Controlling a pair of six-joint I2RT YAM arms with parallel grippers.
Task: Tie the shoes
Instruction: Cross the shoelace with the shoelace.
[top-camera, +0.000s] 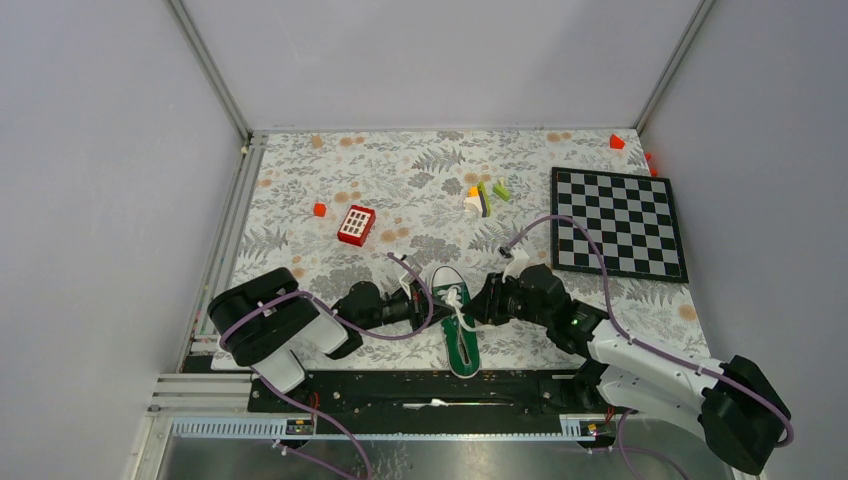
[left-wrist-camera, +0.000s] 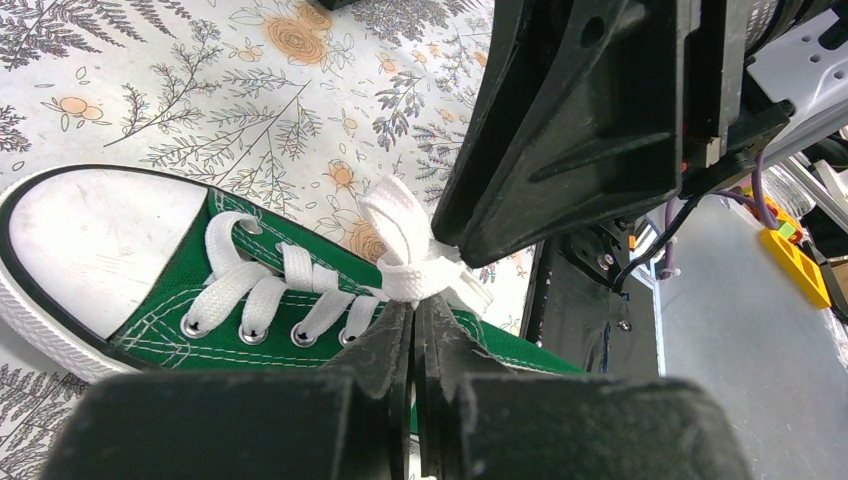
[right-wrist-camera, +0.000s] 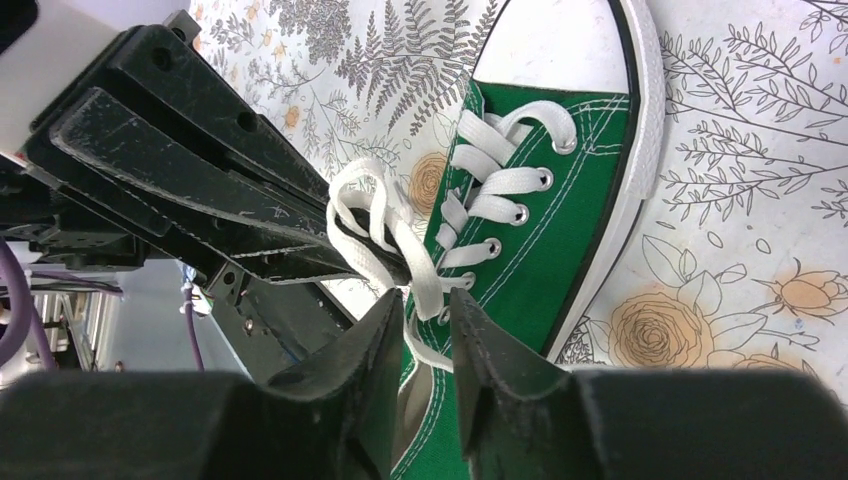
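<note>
So, well off to the left of the green sneaker (top-camera: 462, 345) and farther out on the floral table (top-camera: 420, 170): 1 red-and-white keypad block (top-camera: 356, 224), lying flat, nothing touching it. The left gripper (left-wrist-camera: 413, 308) sits at the sneaker's left side, level with the top eyelets. Its 2 fingers are pressed fully together with no gap, tips pinching the white laces (right-wrist-camera: 490, 183) at the bunched knot. There is 1 sneaker only, flat on its sole near the table's front edge, between the 2 grippers. Its white toe cap (left-wrist-camera: 100, 240) points away from the arm bases and its heel toward them. The laces are crossed through the eyelets, with a loose loop standing up on the sneaker's left side by the tongue. Beyond the toe and slightly right is a small cluster of coloured blocks (top-camera: 485, 195), apart from the sneaker. The right gripper (right-wrist-camera: 428, 305) is at the sneaker's right side, facing the left gripper across the tongue, tips near each other. Its fingers stand a narrow way apart and 1 lace strand runs down through the gap, not clamped as far as the wrist view shows. Far right of the sneaker is a black-and-white chessboard (top-camera: 618, 222), flat and well apart.
</note>
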